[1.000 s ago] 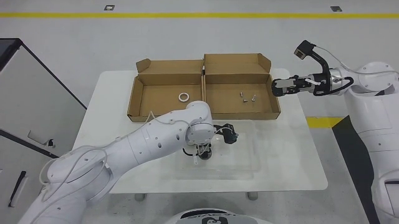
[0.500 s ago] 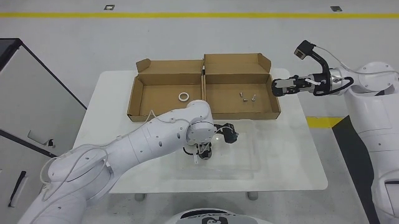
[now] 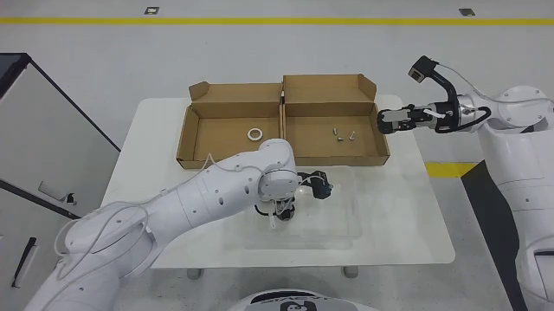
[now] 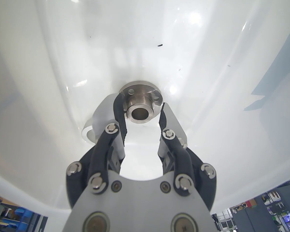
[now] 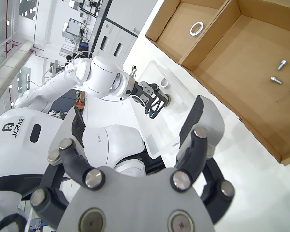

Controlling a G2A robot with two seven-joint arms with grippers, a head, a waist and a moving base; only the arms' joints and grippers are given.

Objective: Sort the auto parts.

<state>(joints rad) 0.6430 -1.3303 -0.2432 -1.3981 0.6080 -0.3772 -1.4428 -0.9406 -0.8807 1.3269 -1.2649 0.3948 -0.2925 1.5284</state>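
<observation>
In the clear tray (image 3: 342,229) at the bench's (image 3: 407,216) near side, the left jaws stand part open around a flanged metal bushing (image 4: 139,102), with a white ring (image 5: 163,82) just beside it. Beyond stand two cardboard boxes. The left box (image 3: 184,138) holds a flat ring (image 3: 255,134), and the right box (image 3: 312,145) holds three bolts (image 3: 344,135). The right jaws hang released beside the right box's outer wall.

two boxes stand side by side at the far side of the table (image 3: 407,216), walls touching. the left box (image 3: 186,133) holds a ring (image 3: 255,134); the right box (image 3: 329,90) holds small bolts (image 3: 344,134). before the boxes, nearer the robot, lies a tray (image 3: 346,222); in it sit a flanged bushing (image 4: 140,92), between the left gripper's open fingers, and a second ring (image 5: 164,82) just beside it. the right gripper (image 3: 383,121) hangs just beside the right box's right wall
</observation>
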